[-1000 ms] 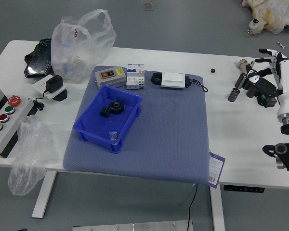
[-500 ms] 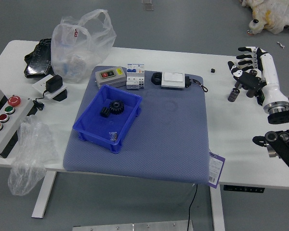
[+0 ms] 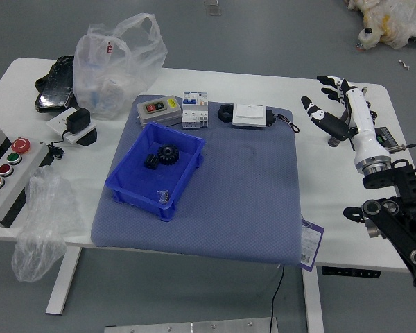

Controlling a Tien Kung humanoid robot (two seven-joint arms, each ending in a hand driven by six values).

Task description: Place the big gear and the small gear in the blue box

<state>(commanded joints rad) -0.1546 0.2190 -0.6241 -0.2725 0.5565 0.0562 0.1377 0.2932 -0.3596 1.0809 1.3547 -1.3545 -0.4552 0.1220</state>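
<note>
One robot hand (image 3: 359,119), the right, has moved in from the right part of the worktop (image 3: 326,215) towards the mat (image 3: 246,198), while the box (image 3: 134,196) and its contents have stayed put. Its fingers are parted wide, with a gap between the upper ones and the lower one, and I see nothing held, so no gear seems to be travelling with it. The forearm (image 3: 405,239) comes in from the right side of the view and slants up to the wrist; the hand points towards the worktop's far edge and leftward, raised just beyond the mat's right edge.

Beside and partly behind the hand are a dark cylinder (image 3: 334,139) and a green-and-black part (image 3: 386,137); whether a gear is hidden there I cannot tell.

Further out, on the left part of the mat, the blue box holds a round, black, toothed piece (image 3: 168,154), probably the big gear. Just beside it lies a smaller black piece (image 3: 151,161), perhaps the small gear, though its shape is unclear. If so, the placing looks done, and the hand need only keep clear of the box.
</note>
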